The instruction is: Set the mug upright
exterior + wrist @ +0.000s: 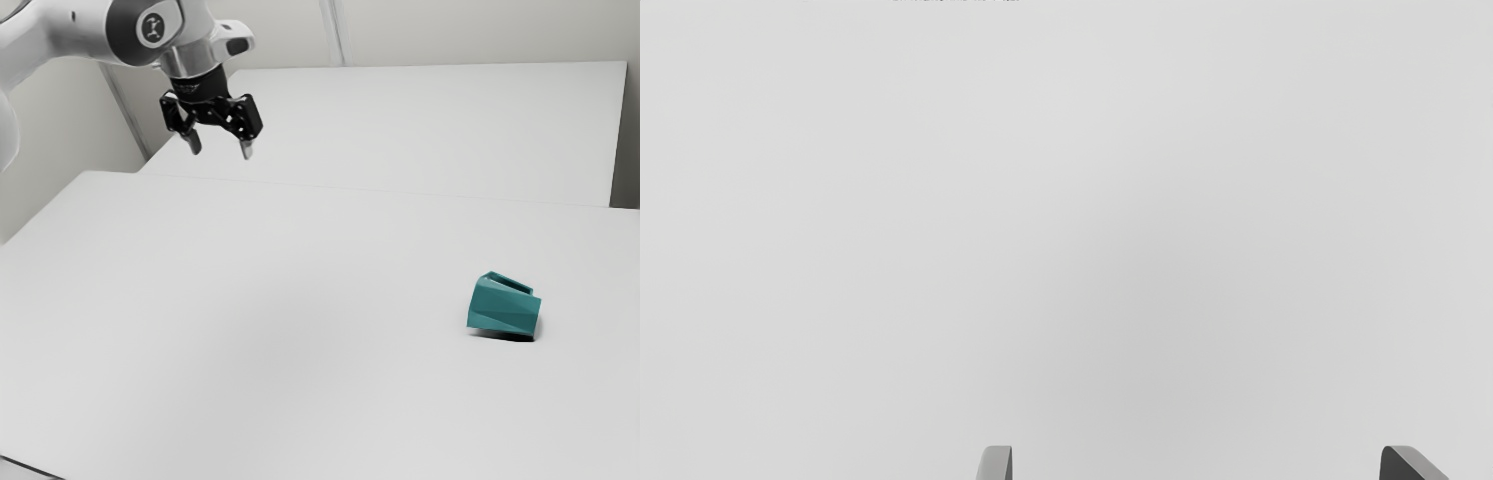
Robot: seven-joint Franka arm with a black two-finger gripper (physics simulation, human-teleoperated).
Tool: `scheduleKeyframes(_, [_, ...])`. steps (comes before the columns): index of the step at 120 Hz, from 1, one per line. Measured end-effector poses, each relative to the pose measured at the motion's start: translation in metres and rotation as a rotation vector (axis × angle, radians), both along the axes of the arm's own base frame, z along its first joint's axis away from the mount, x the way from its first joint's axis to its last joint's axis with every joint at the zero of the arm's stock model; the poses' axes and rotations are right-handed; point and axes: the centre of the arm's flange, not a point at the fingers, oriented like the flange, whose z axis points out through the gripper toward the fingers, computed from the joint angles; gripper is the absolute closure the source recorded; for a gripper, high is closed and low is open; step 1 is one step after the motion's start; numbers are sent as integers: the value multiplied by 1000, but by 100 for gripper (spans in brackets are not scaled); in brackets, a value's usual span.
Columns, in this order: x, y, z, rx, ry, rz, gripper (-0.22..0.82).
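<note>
The mug (504,308) lies on its side on the table (250,330), handle up – well apart from the gripper (220,150), whose fingers are spread. To reach it, I think, means going down and toward the exterior view's right.

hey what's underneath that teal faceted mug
Under the teal faceted mug is the white tabletop, with dark shadow along its lower edge; the spot directly beneath is covered.

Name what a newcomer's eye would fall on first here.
Probably the teal mug, lying on its side on the pale table toward the exterior view's right. Next, likely the black gripper, open and empty, raised at the exterior view's upper left, well away from the mug.
</note>
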Motion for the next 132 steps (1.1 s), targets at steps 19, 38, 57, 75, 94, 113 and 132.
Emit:
scheduleKeyframes(19, [-2,-4,3,-3,-3,-2,0])
scheduleKeyframes(38, [-3,-6,-5,-63,21,8,0])
scheduleKeyframes(57, [6,-9,-28,-185,45,34,0])
scheduleKeyframes(75, [25,-36,-63,-319,78,36,0])
scheduleKeyframes(94, [44,-71,-110,-479,142,59,0])
scheduleKeyframes(113, [58,-110,-158,-602,175,93,0])
scheduleKeyframes(132, [65,-145,-216,-699,211,144,0])
